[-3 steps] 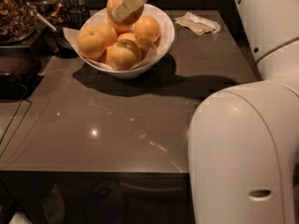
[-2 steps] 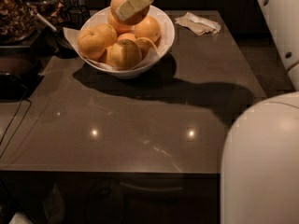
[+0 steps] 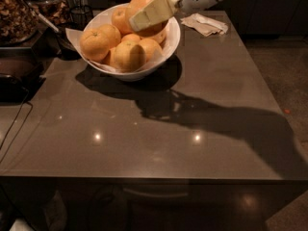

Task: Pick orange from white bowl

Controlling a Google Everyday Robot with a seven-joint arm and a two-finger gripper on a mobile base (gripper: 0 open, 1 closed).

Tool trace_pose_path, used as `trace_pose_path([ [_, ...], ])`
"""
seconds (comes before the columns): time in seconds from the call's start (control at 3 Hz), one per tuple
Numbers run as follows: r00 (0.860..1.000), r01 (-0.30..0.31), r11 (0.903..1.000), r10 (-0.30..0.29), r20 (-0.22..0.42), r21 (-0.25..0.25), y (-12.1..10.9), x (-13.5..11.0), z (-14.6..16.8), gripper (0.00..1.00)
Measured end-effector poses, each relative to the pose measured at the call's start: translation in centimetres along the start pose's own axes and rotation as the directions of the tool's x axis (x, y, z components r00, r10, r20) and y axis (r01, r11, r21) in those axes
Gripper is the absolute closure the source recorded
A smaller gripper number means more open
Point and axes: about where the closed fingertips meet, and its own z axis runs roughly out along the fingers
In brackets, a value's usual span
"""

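Note:
The white bowl, lined with white paper, stands at the back left of the dark table and holds several oranges. My gripper reaches in from the upper right, over the back of the bowl. It is shut on a deep orange fruit that sits higher than the rest of the pile. One pale yellow finger lies across the front of that orange. The other finger is hidden behind the fruit.
A crumpled napkin lies behind the bowl at the right. A container of brown food and a dark tray stand at the left edge, with a cable trailing down. The arm's shadow crosses the table.
The gripper and the orange in it have moved to the right above the pile. The big white arm body that filled the right foreground has gone out of view.

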Motion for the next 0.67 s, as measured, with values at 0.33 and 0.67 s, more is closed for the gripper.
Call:
trace_pose_path([
  [0.33,0.996,-0.094,0.9952,0.094,0.002,0.027,5.94,4.21,-0.63,1.00],
  [0.67,0.995,-0.102,0.9945,0.102,-0.010,0.024,6.15,4.93,-0.32,1.00],
])
